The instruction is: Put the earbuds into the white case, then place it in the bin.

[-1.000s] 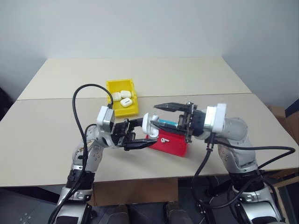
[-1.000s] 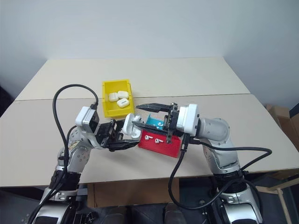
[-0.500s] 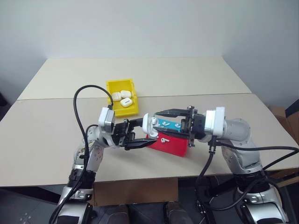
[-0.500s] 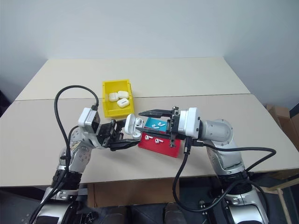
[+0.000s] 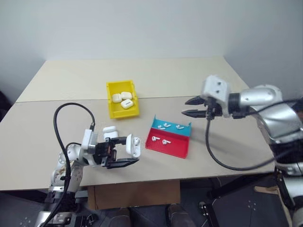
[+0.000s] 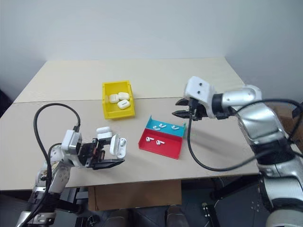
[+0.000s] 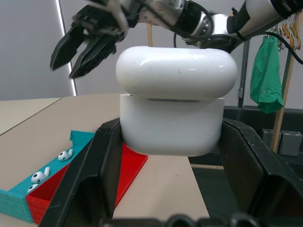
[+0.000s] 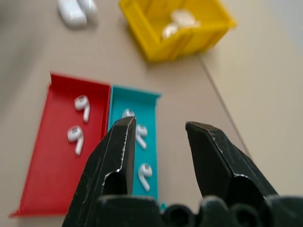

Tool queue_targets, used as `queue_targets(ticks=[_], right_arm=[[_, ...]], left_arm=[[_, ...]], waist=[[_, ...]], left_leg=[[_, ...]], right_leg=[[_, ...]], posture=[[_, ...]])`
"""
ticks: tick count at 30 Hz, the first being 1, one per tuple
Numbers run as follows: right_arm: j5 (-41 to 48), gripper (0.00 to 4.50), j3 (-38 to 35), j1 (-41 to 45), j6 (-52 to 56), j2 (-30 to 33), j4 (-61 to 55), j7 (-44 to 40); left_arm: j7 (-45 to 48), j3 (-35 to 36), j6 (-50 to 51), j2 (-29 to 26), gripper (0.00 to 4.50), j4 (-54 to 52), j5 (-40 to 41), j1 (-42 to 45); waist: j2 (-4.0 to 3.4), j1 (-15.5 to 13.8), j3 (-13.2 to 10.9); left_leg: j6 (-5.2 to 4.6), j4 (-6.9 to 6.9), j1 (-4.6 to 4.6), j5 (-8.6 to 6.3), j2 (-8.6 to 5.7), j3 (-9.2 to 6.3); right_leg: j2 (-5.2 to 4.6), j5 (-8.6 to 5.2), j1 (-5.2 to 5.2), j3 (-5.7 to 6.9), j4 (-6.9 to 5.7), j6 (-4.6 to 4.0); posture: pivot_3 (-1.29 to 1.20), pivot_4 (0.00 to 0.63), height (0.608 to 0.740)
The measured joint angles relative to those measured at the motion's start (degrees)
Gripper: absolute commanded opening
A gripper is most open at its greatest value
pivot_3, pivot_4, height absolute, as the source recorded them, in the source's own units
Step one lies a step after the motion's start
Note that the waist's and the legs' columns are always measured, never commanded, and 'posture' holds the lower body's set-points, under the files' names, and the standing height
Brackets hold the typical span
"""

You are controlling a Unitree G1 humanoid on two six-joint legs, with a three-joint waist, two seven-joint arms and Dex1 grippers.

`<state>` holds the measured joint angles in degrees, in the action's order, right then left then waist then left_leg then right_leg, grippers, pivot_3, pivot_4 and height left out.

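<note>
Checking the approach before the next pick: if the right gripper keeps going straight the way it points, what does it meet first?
Probably the blue half of the tray and its earbuds, which lie between the open right gripper fingers' line; depth is uncertain.

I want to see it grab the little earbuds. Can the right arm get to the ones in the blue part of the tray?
Probably yes. The right gripper hangs open above the table, beside the tray, and nothing lies between it and the earbuds in the blue half.
</note>
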<state>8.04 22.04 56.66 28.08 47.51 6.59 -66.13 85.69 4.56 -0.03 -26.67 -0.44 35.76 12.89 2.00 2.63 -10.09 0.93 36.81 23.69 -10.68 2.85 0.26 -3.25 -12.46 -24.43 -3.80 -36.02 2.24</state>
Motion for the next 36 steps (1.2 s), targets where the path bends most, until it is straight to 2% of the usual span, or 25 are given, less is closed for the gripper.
queue_targets(ticks=[4, 5, 11, 18, 25, 36], right_arm=[[-9.56, 2.15, 8.89, 8.63, -3.97, -6.08, 13.88, -4.41], [-11.27, 2.15, 10.15, 10.20, -5.23, -7.75, 16.92, -5.26], [-18.96, 2.15, 13.78, 16.84, -16.06, -15.91, 35.47, -8.58], [-25.72, 2.15, 15.44, 18.24, -25.00, -21.48, 50.78, -8.06], [-29.02, 2.15, 14.36, 19.94, -27.98, -24.13, 58.46, -6.21], [-30.18, 2.15, 11.14, 20.33, -29.25, -25.64, 62.33, -6.92]], left_arm=[[-3.01, 0.11, -0.31, 0.39, 2.76, -2.24, -0.02, -1.15], [-3.88, 0.14, -0.31, 0.42, 2.76, -2.91, 0.01, -1.44], [-5.84, 0.02, -1.01, 0.50, 2.76, -3.84, -0.03, -2.50], [-6.92, -0.19, -1.19, 0.49, 2.76, -5.10, -0.14, -4.59], [-8.16, -0.43, -1.29, 0.48, 2.76, -6.34, -0.43, -4.91], [-8.71, -0.49, -1.35, 0.31, 2.76, -6.67, -0.51, -5.01]], waist=[[-0.01, -0.06, 0.00], [-0.01, -0.08, 0.00], [-0.02, -0.24, -0.01], [-0.04, 0.00, -0.03], [-0.07, 0.02, -0.04], [-0.07, 0.03, -0.04]], left_leg=[[0.00, 0.00, 0.08, 0.00, 0.00, -0.01], [-0.01, -0.01, 0.08, -0.01, 0.00, 0.00], [-0.04, -0.02, 0.12, -0.03, -0.02, 0.00], [-0.04, -0.02, 0.09, -0.03, -0.01, -0.01], [-0.04, -0.02, 0.07, -0.02, -0.01, -0.02], [-0.04, -0.02, 0.06, -0.02, -0.01, -0.02]], right_leg=[[0.00, 0.23, -0.08, 0.01, -0.02, 0.31], [0.00, 0.33, -0.08, 0.01, -0.03, 0.15], [-0.02, 0.44, -0.09, 0.05, 0.00, -0.03], [0.00, 0.45, -0.10, 0.05, -0.07, -0.06], [0.01, 0.45, -0.09, 0.05, -0.10, -0.06], [0.01, 0.45, -0.09, 0.05, -0.11, -0.06]], posture=[[0.00, 0.150, 0.740], [0.00, 0.150, 0.740], [0.00, 0.150, 0.740], [0.00, 0.150, 0.740], [0.00, 0.150, 0.740], [0.00, 0.150, 0.740]])
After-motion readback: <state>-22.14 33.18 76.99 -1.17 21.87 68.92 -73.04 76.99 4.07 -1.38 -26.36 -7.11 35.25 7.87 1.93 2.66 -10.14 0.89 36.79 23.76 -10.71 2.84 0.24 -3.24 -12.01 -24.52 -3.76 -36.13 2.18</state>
